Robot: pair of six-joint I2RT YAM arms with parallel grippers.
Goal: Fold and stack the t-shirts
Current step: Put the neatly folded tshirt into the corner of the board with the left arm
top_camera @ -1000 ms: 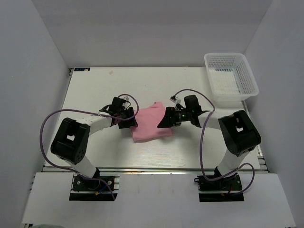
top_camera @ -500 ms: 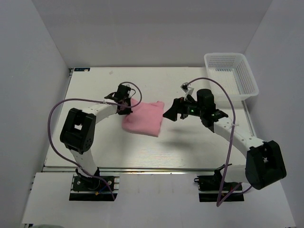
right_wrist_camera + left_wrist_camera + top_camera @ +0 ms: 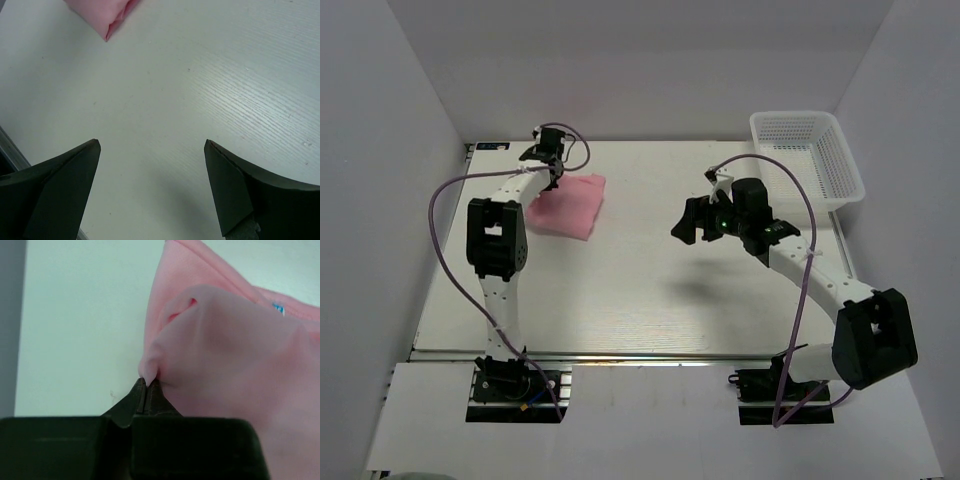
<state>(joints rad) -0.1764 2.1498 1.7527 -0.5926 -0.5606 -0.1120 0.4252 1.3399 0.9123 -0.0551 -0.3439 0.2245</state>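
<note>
The folded light-pink t-shirt lies at the back left of the table. My left gripper sits at its far left corner, shut on a pinch of the fabric. In the left wrist view the t-shirt bunches up from the closed left gripper. My right gripper hangs open above the table's middle right, well apart from the cloth. In the right wrist view the right gripper has nothing between its fingers, and a corner of the t-shirt shows at the top left.
A white mesh basket stands at the back right corner. The left arm stretches far along the table's left side. White walls enclose the table on three sides.
The left gripper shut on the t-shirt and dragged it from the table's middle to the back left. The right gripper stayed open and lifted.
</note>
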